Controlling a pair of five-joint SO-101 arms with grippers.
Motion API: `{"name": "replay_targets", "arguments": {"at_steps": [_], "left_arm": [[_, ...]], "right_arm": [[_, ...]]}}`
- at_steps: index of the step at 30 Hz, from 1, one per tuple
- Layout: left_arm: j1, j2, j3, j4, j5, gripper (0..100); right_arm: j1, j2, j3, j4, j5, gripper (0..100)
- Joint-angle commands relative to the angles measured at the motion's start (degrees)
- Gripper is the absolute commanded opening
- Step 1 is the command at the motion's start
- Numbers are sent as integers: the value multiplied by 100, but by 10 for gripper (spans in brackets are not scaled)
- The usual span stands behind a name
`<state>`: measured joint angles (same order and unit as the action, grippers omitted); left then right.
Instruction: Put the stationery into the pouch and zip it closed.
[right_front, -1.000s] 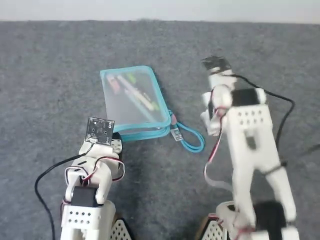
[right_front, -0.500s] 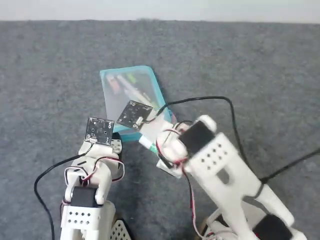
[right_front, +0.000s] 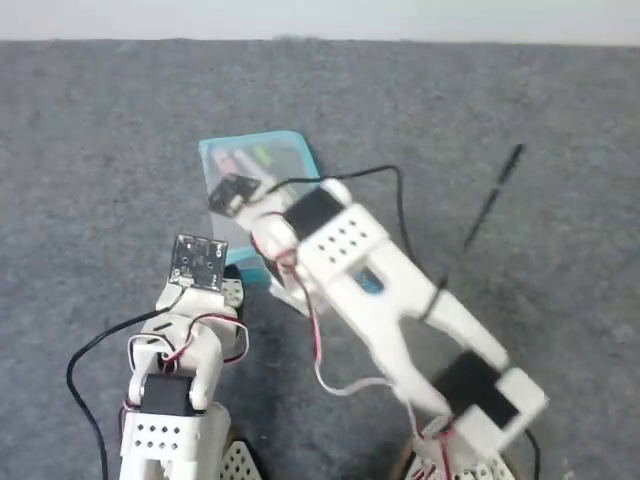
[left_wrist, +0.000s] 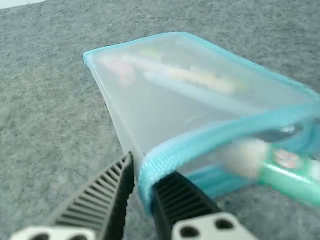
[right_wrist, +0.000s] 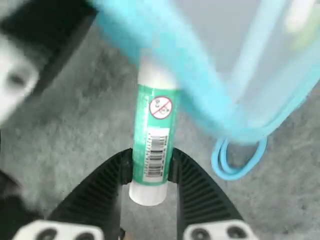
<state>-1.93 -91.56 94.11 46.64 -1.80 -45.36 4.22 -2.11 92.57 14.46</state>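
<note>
The left gripper (left_wrist: 141, 175) pinches the near zipper edge of the pouch (left_wrist: 185, 105), which lies on the grey mat (right_front: 100, 120). The right gripper (right_wrist: 150, 162) clamps a green glue stick (right_wrist: 154, 125), its tip at the pouch's mouth.

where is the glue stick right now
In the right wrist view the glue stick is clamped in the right gripper, its tip at the pouch opening, beside the left gripper.
</note>
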Motion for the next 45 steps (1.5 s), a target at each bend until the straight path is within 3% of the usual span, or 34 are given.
{"name": "replay_targets", "arguments": {"at_steps": [1, 10, 17, 27, 32, 39, 45], "left_arm": [[9, -97, -312, -141, -44, 12], [18, -97, -312, -141, -53, 12], [18, -97, -312, -141, -53, 12], [-18, -97, -312, -141, -62, 12], [-26, -97, -312, -141, -62, 12], [-26, -97, -312, -141, -70, 12], [0, -97, -312, -141, -62, 12]], "right_arm": [[224, 637, -1240, -22, -466, 7], [699, 1552, -2708, -13, -958, 23], [409, 1543, -2769, -84, -958, 251], [541, 92, -2418, -84, -932, 253], [769, -1332, -607, -1077, -923, 253], [1138, -3609, 3560, -3723, -897, 252], [1191, -4004, 5618, -5042, -440, 252]]}}
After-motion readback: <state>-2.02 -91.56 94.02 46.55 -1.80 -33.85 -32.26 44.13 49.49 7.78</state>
